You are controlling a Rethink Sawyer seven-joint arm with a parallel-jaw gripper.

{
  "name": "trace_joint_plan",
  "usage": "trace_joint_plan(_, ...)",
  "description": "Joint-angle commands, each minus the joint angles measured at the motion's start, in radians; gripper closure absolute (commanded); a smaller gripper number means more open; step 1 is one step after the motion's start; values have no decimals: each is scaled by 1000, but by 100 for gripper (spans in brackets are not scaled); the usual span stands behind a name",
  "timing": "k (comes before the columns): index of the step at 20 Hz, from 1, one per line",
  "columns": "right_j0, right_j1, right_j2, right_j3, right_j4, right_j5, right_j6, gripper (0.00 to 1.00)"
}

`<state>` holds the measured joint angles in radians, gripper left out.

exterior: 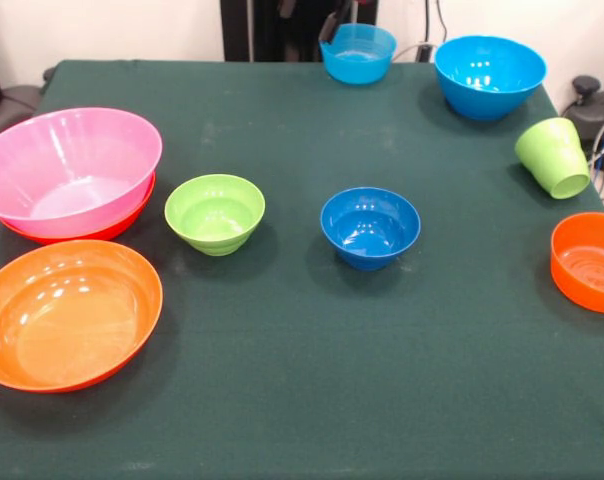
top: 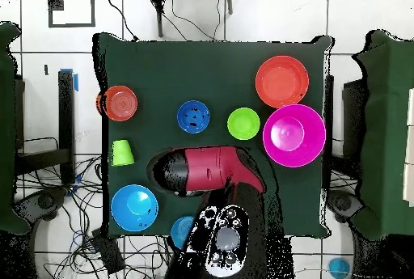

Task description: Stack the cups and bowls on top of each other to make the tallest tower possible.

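Note:
The tower is a big pink bowl [exterior: 70, 165] [top: 294, 135] nested in a wide orange bowl [exterior: 112, 228]. Another wide orange bowl [exterior: 67, 315] [top: 282, 81] sits beside it. Mid-table stand a small lime green bowl [exterior: 215, 212] [top: 243, 123] and a small dark blue bowl [exterior: 370, 226] [top: 193, 116]. Two sky blue bowls [exterior: 358, 52] [exterior: 489, 75] [top: 134, 207] sit at the robot's side. A lime green cup [exterior: 554, 157] [top: 122, 153] lies on its side near a smaller orange bowl [exterior: 589, 262] [top: 121, 103]. The gripper [top: 167, 171] on the red arm hangs high between the dark blue bowl and the sky blue bowls.
The dark green tablecloth [exterior: 302, 400] covers the whole table. Black gear and cables [exterior: 597, 100] sit off the table edge beside the green cup. The arm's base [top: 222, 239] partly covers one sky blue bowl [top: 181, 229] in the overhead view.

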<state>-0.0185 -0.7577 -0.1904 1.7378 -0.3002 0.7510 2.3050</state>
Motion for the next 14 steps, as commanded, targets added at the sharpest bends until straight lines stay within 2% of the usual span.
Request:
trace_joint_plan(1, 25, 98, 98, -10, 19, -68, 77, 0)
trace_joint_plan(14, 61, 119, 80, -13, 32, -97, 110, 0)
